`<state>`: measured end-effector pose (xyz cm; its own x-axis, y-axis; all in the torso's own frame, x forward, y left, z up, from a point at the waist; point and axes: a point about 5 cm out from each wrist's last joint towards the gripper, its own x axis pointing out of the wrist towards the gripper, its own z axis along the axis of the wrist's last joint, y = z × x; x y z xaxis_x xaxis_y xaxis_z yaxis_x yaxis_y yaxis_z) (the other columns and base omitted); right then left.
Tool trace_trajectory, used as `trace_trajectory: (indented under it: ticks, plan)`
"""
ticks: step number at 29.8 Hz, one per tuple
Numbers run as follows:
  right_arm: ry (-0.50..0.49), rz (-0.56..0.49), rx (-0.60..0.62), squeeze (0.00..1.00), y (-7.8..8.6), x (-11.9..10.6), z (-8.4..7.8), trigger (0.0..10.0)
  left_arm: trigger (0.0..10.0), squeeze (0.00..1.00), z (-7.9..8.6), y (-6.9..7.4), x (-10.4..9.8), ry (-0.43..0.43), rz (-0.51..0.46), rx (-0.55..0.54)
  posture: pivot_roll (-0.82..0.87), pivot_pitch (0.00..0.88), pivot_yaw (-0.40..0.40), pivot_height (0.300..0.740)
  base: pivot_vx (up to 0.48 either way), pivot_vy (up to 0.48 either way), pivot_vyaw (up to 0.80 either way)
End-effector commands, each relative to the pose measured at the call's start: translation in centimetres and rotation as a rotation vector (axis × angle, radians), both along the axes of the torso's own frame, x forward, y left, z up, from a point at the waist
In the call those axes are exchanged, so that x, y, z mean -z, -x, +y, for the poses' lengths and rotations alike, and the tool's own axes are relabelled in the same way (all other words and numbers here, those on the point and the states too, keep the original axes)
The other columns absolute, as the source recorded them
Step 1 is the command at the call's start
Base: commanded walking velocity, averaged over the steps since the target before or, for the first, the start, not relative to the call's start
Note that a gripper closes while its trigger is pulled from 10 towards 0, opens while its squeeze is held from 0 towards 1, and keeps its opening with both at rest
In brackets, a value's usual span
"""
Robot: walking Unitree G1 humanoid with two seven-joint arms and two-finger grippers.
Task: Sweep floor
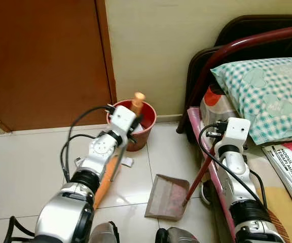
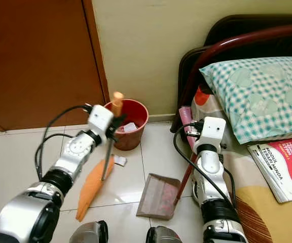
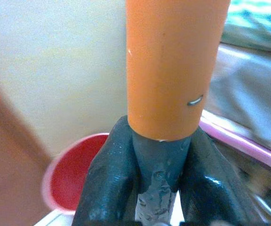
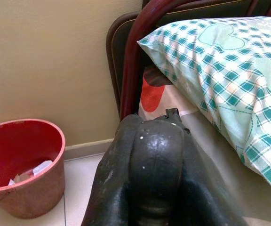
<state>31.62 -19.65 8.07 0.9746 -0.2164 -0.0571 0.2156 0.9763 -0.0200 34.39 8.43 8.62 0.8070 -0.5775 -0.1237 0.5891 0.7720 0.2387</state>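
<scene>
My left hand point(image 1: 134, 117) is clamped on the broom point(image 2: 93, 188). Its two black, rubbery fingers point(image 3: 108, 188) pinch a thin grey shaft just below the smooth orange cap at the handle's tip. The shaft runs down to a long, tapered orange brush head that lies slanted on the glossy pale floor tiles point(image 1: 29, 167).

My right hand point(image 2: 199, 131) is closed on the dustpan handle point(image 1: 198, 177), a slim dark-red rod. In the right wrist view the fingers point(image 4: 126, 179) press tight around its rounded black end. The rod slants down to the dustpan point(image 1: 163, 196), a flat, dull brownish tray lying on the tiles between my arms, beside the bed.

A round red plastic bucket point(image 1: 145, 126) stands against the cream wall point(image 1: 151, 45), just behind my left hand, with crumpled paper scraps point(image 4: 32, 172) in its bottom. A small white scrap point(image 1: 127, 162) lies on the floor just before it. A brown wooden door point(image 1: 44, 61) fills the corner to the left.

On the right is the bed point(image 1: 272, 197), with a curved dark-red metal frame point(image 1: 247, 43). A soft pillow point(image 1: 272, 91) in green-and-white check lies on it, and a printed booklet point(image 1: 290, 169) lies below the pillow.
</scene>
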Motion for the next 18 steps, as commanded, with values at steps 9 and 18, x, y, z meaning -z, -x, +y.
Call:
trace_trajectory:
  ticks: [9,18]
  plan:
    - [0.026,-0.003,0.024,0.0,-0.5,-0.7,-0.7,10.0,10.0,0.0,-1.4,3.0,2.5,0.02,0.137,0.294,-0.01,0.109,-0.026,0.74,0.0,0.0,0.0]
    - [0.052,0.0,0.064,0.0,-1.4,-1.2,-1.4,10.0,10.0,0.0,0.5,4.9,2.2,0.095,0.141,0.354,0.0,0.117,-0.032,0.74,0.0,0.0,0.0]
